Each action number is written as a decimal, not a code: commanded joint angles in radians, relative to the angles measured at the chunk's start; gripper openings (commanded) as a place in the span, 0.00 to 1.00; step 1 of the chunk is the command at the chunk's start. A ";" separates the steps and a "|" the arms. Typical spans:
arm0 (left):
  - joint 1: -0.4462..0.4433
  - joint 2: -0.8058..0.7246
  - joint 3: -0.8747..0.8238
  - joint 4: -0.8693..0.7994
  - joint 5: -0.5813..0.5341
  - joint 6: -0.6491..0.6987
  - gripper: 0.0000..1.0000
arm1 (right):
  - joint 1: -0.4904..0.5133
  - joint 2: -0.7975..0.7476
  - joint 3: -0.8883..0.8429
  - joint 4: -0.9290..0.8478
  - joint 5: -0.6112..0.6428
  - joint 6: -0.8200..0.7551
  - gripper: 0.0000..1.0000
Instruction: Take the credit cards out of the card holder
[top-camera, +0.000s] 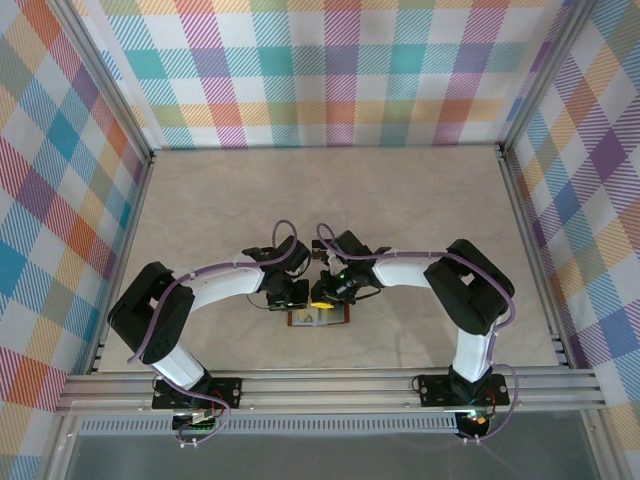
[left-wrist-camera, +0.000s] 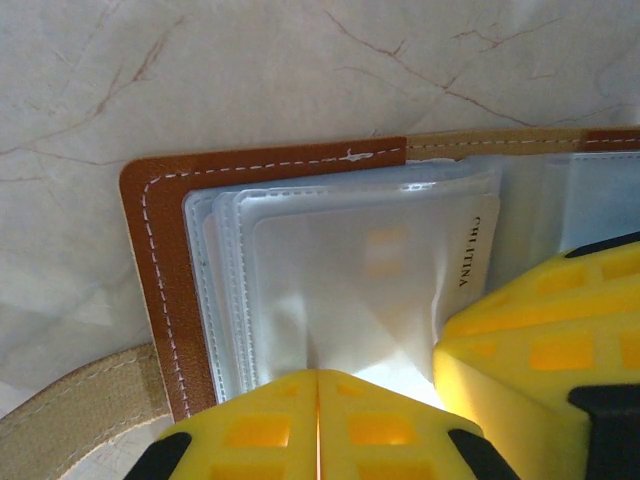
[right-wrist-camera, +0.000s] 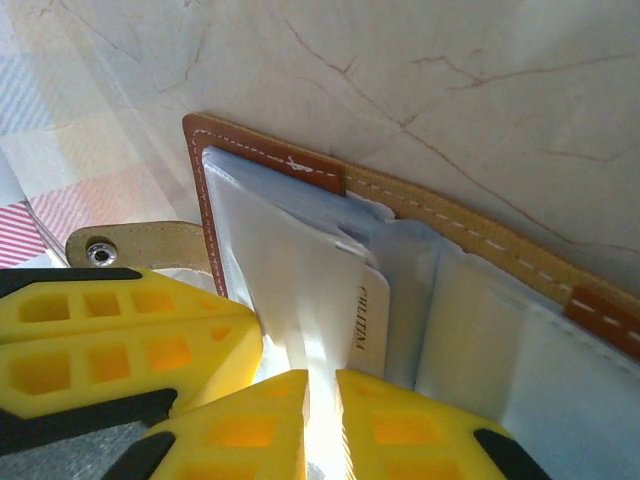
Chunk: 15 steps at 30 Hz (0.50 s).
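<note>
- The card holder (top-camera: 318, 318) is seen lying open on the pale, veined tabletop (top-camera: 250, 200), close to the near edge and between the two arm bases.
- Both hands are lowered onto it: the left hand (top-camera: 288, 297) at its left part, the right hand (top-camera: 328, 292) near its middle.
- In the left wrist view, the brown stitched cover (left-wrist-camera: 160, 260) is shown with a stack of clear sleeves (left-wrist-camera: 300, 260) fanned over it.
- The yellow fingers of the left hand (left-wrist-camera: 318, 425) are pressed together at the near edge of the sleeves; whether a sleeve is pinched cannot be told.
- In the right wrist view, the right hand (right-wrist-camera: 320, 385) has its fingers slightly open around a pale sleeve leaf of the card holder (right-wrist-camera: 270, 160) standing up between them.
- A whitish credit card (right-wrist-camera: 368, 320) bearing small dark print is held in a sleeve just beside that leaf.
- A beige tab (right-wrist-camera: 120, 245) with a metal snap is seen at the holder's left edge.
</note>
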 joint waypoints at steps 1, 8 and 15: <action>-0.005 0.013 0.007 -0.031 -0.019 0.017 0.08 | 0.011 0.030 0.028 -0.025 0.006 -0.006 0.24; -0.005 -0.016 0.009 -0.057 -0.046 0.017 0.11 | 0.015 0.006 0.061 -0.206 0.158 -0.063 0.34; -0.005 -0.008 0.009 -0.058 -0.045 0.016 0.11 | 0.015 -0.094 0.054 -0.168 0.127 -0.064 0.37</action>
